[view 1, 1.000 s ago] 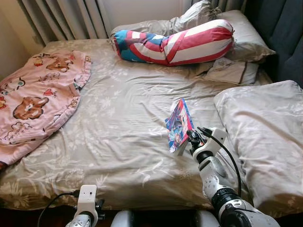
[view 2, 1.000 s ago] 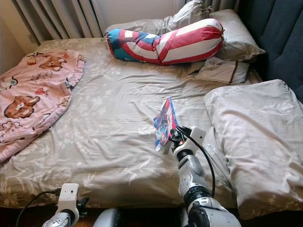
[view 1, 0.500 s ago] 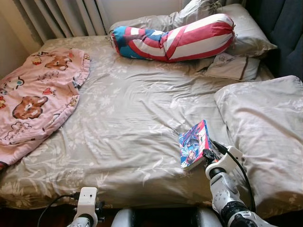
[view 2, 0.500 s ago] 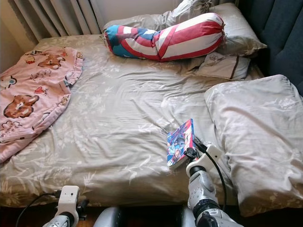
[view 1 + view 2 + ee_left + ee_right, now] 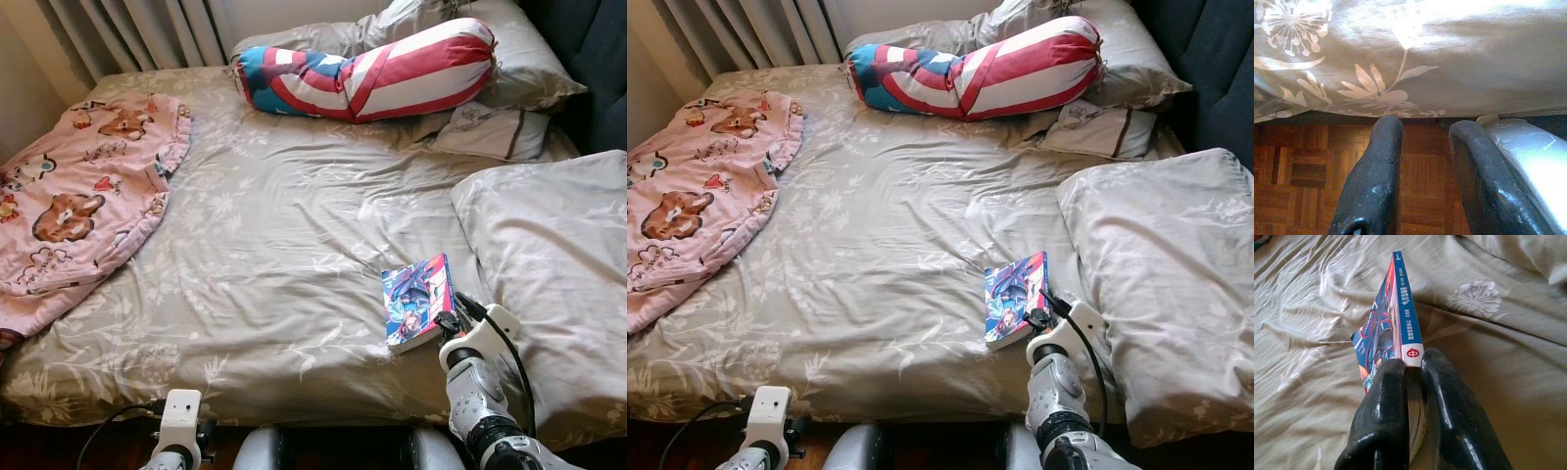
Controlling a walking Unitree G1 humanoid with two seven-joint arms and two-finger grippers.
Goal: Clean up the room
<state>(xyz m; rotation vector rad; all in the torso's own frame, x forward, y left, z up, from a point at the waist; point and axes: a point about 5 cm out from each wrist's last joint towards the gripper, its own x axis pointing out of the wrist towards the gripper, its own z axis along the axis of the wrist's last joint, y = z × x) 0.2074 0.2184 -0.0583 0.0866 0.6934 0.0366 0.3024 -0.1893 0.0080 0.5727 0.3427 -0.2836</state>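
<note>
Book (image 5: 418, 303) sits pinched at its bottom corner in the right pincer (image 5: 1411, 377), low over the bed (image 5: 274, 245) just beside the big pillow (image 5: 558, 264), its spine running away from the fingers. Left pincer (image 5: 1422, 147) hangs open by the bed's edge.

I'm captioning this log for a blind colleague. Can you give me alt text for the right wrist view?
The right claw is clamped on the bottom edge of a thin comic book, its two black fingers pressing either side near the spine. The book stands on edge above a wrinkled beige floral bedsheet, with a pillow corner beyond it.
</note>
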